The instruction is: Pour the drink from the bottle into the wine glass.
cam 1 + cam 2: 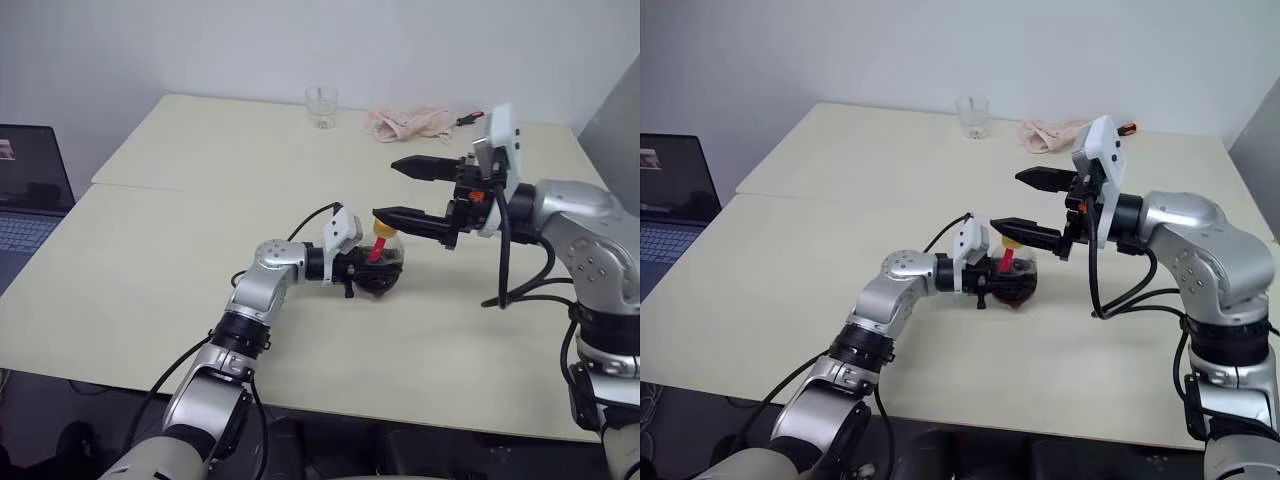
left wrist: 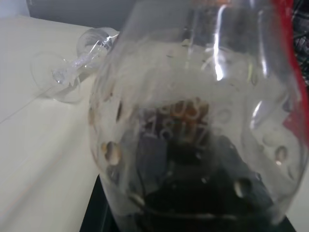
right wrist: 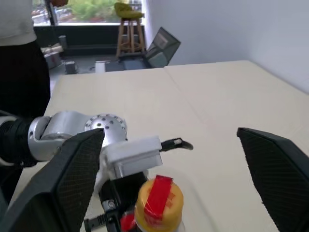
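Now the left gripper (image 1: 372, 268) pinches the bottle (image 1: 384, 262) (cap (image 3: 159, 203) on, drink (image 1: 1017, 291) inside) above the table's (image 1: 180, 250) middle, while the right gripper (image 1: 399, 189) hangs spread just above it; a tumbler (image 1: 321, 107) stands near the far edge.

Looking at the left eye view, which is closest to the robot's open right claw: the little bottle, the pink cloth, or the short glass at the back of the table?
From the right gripper:
1. The bottle, just below its lower finger, held by the left gripper.
2. The pink cloth, behind it near the table's far edge.
3. The short glass, farther along that edge, toward the robot's left.
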`<move>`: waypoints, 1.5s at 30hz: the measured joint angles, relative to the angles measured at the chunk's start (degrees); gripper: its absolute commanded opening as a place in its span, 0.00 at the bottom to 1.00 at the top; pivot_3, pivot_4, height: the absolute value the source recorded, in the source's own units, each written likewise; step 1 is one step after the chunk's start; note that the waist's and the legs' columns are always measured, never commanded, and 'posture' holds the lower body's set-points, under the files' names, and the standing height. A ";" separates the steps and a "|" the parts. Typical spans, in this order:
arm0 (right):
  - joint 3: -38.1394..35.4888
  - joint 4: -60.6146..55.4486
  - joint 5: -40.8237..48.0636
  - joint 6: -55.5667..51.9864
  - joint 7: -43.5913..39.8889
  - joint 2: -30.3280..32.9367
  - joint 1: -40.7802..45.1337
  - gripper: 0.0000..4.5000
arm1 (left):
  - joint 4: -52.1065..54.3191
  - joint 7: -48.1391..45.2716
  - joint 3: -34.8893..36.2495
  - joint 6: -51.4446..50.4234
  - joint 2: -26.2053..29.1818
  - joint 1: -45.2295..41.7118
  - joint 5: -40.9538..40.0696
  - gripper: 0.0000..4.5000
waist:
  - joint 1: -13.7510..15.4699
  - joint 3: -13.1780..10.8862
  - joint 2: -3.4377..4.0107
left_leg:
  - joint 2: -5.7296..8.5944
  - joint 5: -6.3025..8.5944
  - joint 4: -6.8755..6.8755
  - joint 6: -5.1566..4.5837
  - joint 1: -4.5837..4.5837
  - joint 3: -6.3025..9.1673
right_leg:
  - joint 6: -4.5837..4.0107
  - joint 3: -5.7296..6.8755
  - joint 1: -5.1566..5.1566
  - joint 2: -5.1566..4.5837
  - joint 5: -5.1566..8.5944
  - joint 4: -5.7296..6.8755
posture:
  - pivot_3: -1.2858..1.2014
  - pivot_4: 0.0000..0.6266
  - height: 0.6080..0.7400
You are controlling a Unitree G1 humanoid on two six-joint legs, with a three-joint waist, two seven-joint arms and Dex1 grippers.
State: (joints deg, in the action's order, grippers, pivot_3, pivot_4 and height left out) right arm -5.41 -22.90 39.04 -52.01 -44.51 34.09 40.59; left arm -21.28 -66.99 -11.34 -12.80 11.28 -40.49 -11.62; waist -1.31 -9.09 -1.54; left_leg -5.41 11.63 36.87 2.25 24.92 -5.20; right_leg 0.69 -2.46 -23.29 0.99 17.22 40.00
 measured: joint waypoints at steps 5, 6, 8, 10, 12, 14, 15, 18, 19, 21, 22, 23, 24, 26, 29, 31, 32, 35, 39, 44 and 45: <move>-4.18 -10.14 2.31 -9.92 18.14 -8.38 -5.72 1.00 | -4.20 1.05 -1.38 2.82 -1.38 -0.98 1.65 0.29 | -0.33 0.01 0.00 | 0.00 0.00 -0.02 0.00 0.01 0.07 | 0.00 -0.01 0.03 0.00 0.00 -0.02 | 0.52 0.24 1.00; -4.51 -11.93 2.82 -11.45 21.38 -10.57 -7.16 1.00 | -5.58 1.65 -1.80 3.40 -1.71 -1.24 2.05 0.29 | -0.33 0.00 0.00 | 0.01 0.00 -0.02 0.00 0.02 0.08 | 0.00 -0.01 0.02 0.00 0.00 -0.01 | 0.52 0.24 1.00; -4.62 -15.16 2.71 -14.34 27.42 -13.28 -8.95 1.00 | -7.87 2.66 -1.85 4.36 -2.52 -1.90 2.95 0.29 | -0.32 0.00 0.00 | 0.02 0.00 -0.01 0.00 0.05 0.08 | 0.01 0.00 0.01 -0.01 0.01 -0.02 | 0.52 0.24 1.00; -4.79 -18.34 2.58 -16.64 32.88 -15.61 -9.74 1.00 | -8.91 2.91 -1.86 5.29 -2.78 -2.61 3.30 0.29 | -0.35 0.00 0.01 | 0.05 0.00 0.00 0.00 0.05 0.07 | 0.01 0.00 0.01 -0.02 0.01 -0.02 | 0.52 0.24 1.00; -4.91 -21.79 2.82 -18.68 37.17 -18.15 -9.73 1.00 | -9.51 3.15 -1.86 6.15 -2.88 -3.46 3.66 0.29 | -0.41 0.00 0.00 | 0.04 0.00 -0.01 0.00 0.05 0.11 | 0.02 0.01 0.01 -0.01 0.01 -0.02 | 0.52 0.24 1.00; -4.52 -24.50 2.76 -20.74 40.25 -19.08 -9.69 1.00 | -10.21 3.22 -1.84 7.01 -3.13 -3.96 3.75 0.29 | -0.39 0.00 0.00 | 0.04 0.00 -0.03 0.00 0.05 0.15 | 0.02 0.05 0.01 0.00 0.01 -0.02 | 0.52 0.24 1.00; -4.30 -25.31 2.38 -21.95 41.76 -18.80 -9.69 1.00 | -10.46 3.19 -1.84 7.17 -3.19 -4.00 3.75 0.29 | -0.39 0.00 0.00 | 0.05 0.00 -0.02 0.00 0.05 0.15 | 0.02 0.04 0.01 -0.01 0.01 -0.02 | 0.52 0.24 1.00; -3.19 -26.34 0.00 -24.79 45.26 -17.48 -9.68 1.00 | -11.32 3.07 -1.84 7.38 -3.27 -4.02 3.79 0.29 | -0.40 0.00 0.00 | 0.06 0.00 -0.02 0.00 0.05 0.12 | 0.02 0.03 0.01 -0.02 0.01 -0.03 | 0.52 0.24 1.00; -3.17 -26.37 -0.39 -25.25 46.19 -17.58 -9.68 1.00 | -11.45 3.05 -1.84 7.55 -3.28 -4.05 3.80 0.29 | -0.40 0.00 0.00 | 0.06 0.00 -0.02 0.00 0.05 0.13 | 0.02 0.03 0.01 -0.02 0.01 -0.03 | 0.52 0.24 1.00; -3.16 -26.52 -1.41 -26.32 47.54 -18.56 -9.68 1.00 | -12.24 3.07 -1.84 8.27 -3.27 -4.47 3.82 0.29 | -0.40 0.00 0.00 | 0.06 0.00 -0.04 -0.01 0.05 0.18 | 0.02 0.05 0.01 0.00 0.02 -0.02 | 0.52 0.24 1.00; -3.18 -26.61 -1.72 -26.80 48.21 -19.36 -9.69 1.00 | -12.69 3.12 -1.84 8.49 -3.25 -4.77 3.87 0.29 | -0.40 0.00 0.00 | 0.06 0.00 -0.05 -0.01 0.05 0.20 | 0.02 0.05 0.01 0.02 0.02 -0.03 | 0.52 0.24 1.00; -3.27 -26.79 -1.91 -27.27 48.74 -20.48 -9.72 1.00 | -12.97 3.18 -1.84 8.74 -3.23 -5.02 3.90 0.29 | -0.41 0.00 0.00 | 0.06 0.00 -0.05 -0.01 0.05 0.22 | 0.02 0.04 0.01 0.03 0.02 -0.03 | 0.52 0.24 1.00; -3.32 -26.90 -1.93 -27.51 49.13 -21.51 -9.77 1.00 | -13.16 3.25 -1.84 9.14 -3.22 -5.20 3.93 0.29 | -0.41 0.00 0.00 | 0.06 0.00 -0.06 -0.01 0.05 0.22 | 0.02 0.04 0.01 0.04 0.02 -0.04 | 0.52 0.24 1.00; -3.33 -27.08 -1.94 -28.07 49.63 -23.09 -9.97 1.00 | -13.31 3.49 -1.83 9.61 -3.23 -5.27 3.94 0.29 | -0.42 0.00 0.00 | 0.06 0.00 -0.06 -0.01 0.07 0.22 | 0.02 0.04 0.01 0.03 0.02 -0.05 | 0.52 0.24 1.00; -3.33 -27.25 -1.95 -28.98 50.01 -25.05 -10.48 1.00 | -13.55 3.87 -1.83 9.63 -3.25 -5.27 3.95 0.29 | -0.43 0.00 0.00 | 0.07 0.00 -0.06 -0.01 0.08 0.21 | 0.02 0.04 0.01 0.02 0.02 -0.06 | 0.52 0.24 1.00; -3.34 -27.28 -1.96 -29.25 50.10 -26.10 -10.55 1.00 | -13.56 3.91 -1.83 9.67 -3.21 -5.27 3.95 0.29 | -0.44 0.00 0.00 | 0.07 0.00 -0.06 -0.01 0.08 0.22 | 0.02 0.06 0.01 0.02 0.02 -0.06 | 0.52 0.24 1.00; -3.35 -27.29 -2.01 -29.25 50.15 -26.79 -10.77 1.00 | -13.56 3.92 -1.83 9.69 -3.17 -5.27 3.95 0.29 | -0.46 0.00 0.00 | 0.07 0.00 -0.06 -0.01 0.08 0.23 | 0.03 0.07 0.01 0.02 0.02 -0.06 | 0.52 0.24 1.00; -3.48 -27.26 -2.46 -28.82 50.24 -27.73 -12.02 1.00 | -13.56 3.95 -1.83 9.71 -3.13 -5.26 3.95 0.29 | -0.48 0.00 0.00 | 0.07 0.00 -0.06 -0.01 0.08 0.24 | 0.04 0.08 0.01 0.02 0.03 -0.06 | 0.52 0.24 1.00; -3.57 -26.62 -3.97 -28.40 50.28 -28.27 -13.34 1.00 | -13.55 4.19 -1.82 9.71 -2.97 -5.24 3.95 0.29 | -0.50 0.00 0.00 | 0.07 0.00 -0.06 -0.01 0.08 0.23 | 0.05 0.07 0.01 0.02 0.04 -0.06 | 0.52 0.24 1.00; -3.61 -26.28 -4.49 -28.19 50.06 -29.34 -13.33 1.00 | -13.51 4.43 -1.82 9.70 -2.94 -5.15 3.94 0.29 | -0.51 0.00 0.00 | 0.07 0.00 -0.06 -0.01 0.08 0.26 | 0.08 0.08 0.01 0.03 0.05 -0.06 | 0.52 0.24 1.00; -3.64 -26.26 -4.58 -28.19 50.05 -29.55 -13.33 1.00 | -13.49 4.43 -1.82 9.70 -2.90 -5.13 3.94 0.29 | -0.51 0.00 0.00 | 0.07 0.00 -0.07 -0.01 0.08 0.25 | 0.08 0.08 0.01 0.02 0.05 -0.06 | 0.52 0.24 1.00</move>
State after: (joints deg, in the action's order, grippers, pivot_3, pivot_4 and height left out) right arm -9.05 -49.16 34.46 -80.21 5.54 4.54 27.26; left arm -34.77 -62.56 -13.17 -3.11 8.38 -45.62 -7.68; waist -1.82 -9.09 -1.54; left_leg -5.34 11.63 36.81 2.24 25.00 -4.94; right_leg 0.77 -2.38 -23.28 1.01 17.27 39.94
